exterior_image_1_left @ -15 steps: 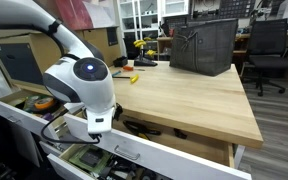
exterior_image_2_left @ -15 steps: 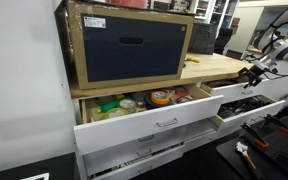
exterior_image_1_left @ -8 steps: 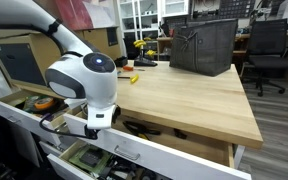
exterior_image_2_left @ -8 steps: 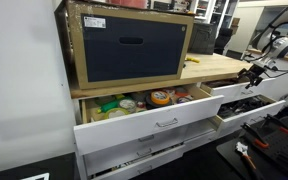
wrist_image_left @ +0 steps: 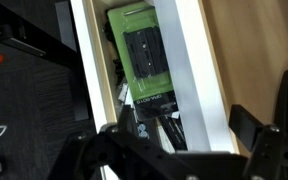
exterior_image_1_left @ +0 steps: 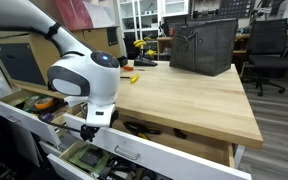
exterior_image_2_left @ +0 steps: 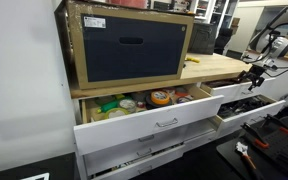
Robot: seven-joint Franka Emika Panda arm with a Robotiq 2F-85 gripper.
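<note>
**Arm bent over open drawer**

White robot arm (exterior_image_1_left: pixel 79 75): comes in from 10 o'clock in an exterior view, wrist turned downward at the front edge of the light wooden tabletop (exterior_image_1_left: pixel 184 95). Black gripper (wrist_image_left: pixel 179 150): jaws spread wide, holding nothing, hanging over the open white wooden drawer (wrist_image_left: pixel 189 70). Green flat box with a black panel (wrist_image_left: pixel 139 55): lying inside that drawer, at 12 o'clock from the gripper in the wrist view, apart from it.
</note>
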